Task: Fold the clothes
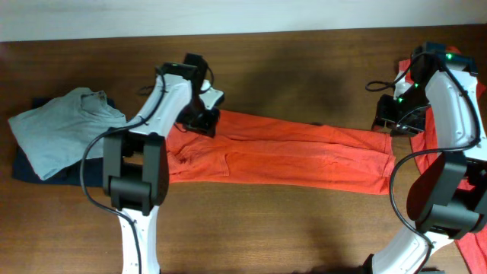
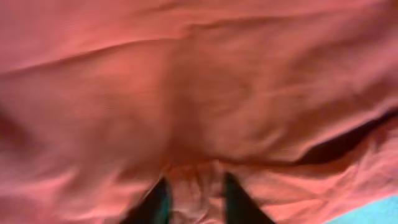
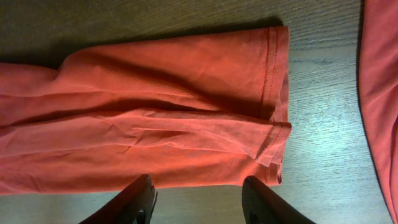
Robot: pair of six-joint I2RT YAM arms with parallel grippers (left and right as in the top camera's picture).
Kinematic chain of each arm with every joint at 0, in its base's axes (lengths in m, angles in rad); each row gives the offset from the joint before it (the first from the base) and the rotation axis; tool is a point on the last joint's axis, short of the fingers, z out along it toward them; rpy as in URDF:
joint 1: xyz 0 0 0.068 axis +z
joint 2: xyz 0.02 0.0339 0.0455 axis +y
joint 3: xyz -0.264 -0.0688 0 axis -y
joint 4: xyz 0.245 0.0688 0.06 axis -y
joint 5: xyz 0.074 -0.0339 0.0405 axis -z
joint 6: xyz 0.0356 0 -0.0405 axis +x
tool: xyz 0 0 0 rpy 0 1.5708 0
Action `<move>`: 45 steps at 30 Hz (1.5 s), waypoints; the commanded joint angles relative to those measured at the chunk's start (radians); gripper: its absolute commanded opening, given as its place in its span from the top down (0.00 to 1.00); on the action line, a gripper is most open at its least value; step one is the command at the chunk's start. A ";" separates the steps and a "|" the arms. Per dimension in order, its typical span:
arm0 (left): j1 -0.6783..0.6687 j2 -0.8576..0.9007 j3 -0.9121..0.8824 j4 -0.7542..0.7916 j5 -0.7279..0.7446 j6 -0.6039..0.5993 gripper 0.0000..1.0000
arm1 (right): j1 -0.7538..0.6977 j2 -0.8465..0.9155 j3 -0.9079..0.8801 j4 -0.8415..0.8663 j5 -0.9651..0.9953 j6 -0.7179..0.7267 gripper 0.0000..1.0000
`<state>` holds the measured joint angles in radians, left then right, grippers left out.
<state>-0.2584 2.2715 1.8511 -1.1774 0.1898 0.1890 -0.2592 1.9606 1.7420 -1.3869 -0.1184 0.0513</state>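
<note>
An orange-red shirt (image 1: 304,156) lies folded into a long strip across the middle of the table; no lettering shows. My left gripper (image 1: 199,122) is down on its upper left end. In the left wrist view the shirt (image 2: 199,93) fills the frame, and the two fingers (image 2: 196,202) are closing on a bunched fold of it. My right gripper (image 1: 388,122) is at the strip's right end. In the right wrist view its fingers (image 3: 198,202) are spread wide and empty over bare wood, just short of the shirt's hemmed end (image 3: 186,124).
A second orange-red garment (image 1: 437,125) lies at the table's right edge under the right arm, and shows in the right wrist view (image 3: 382,93). At the far left a grey shirt (image 1: 57,129) lies on a dark blue garment (image 1: 27,169).
</note>
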 commanded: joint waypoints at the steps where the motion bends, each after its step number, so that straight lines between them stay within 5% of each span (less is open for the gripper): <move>1: -0.020 -0.026 -0.009 -0.005 0.011 0.026 0.99 | 0.003 -0.017 -0.005 -0.001 -0.002 -0.003 0.49; 12: -0.025 -0.093 0.119 -0.216 -0.055 0.025 1.00 | 0.003 -0.017 -0.005 0.000 -0.002 -0.003 0.49; 18: -0.070 -0.131 0.129 -0.299 0.034 0.021 1.00 | 0.003 -0.017 -0.005 0.003 -0.002 -0.003 0.48; 45: -0.195 -0.130 0.128 -0.175 0.025 0.043 0.99 | 0.003 -0.017 -0.005 0.004 -0.002 -0.003 0.48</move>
<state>-0.4522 2.1571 1.9694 -1.3750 0.2024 0.1986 -0.2592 1.9606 1.7420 -1.3834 -0.1184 0.0513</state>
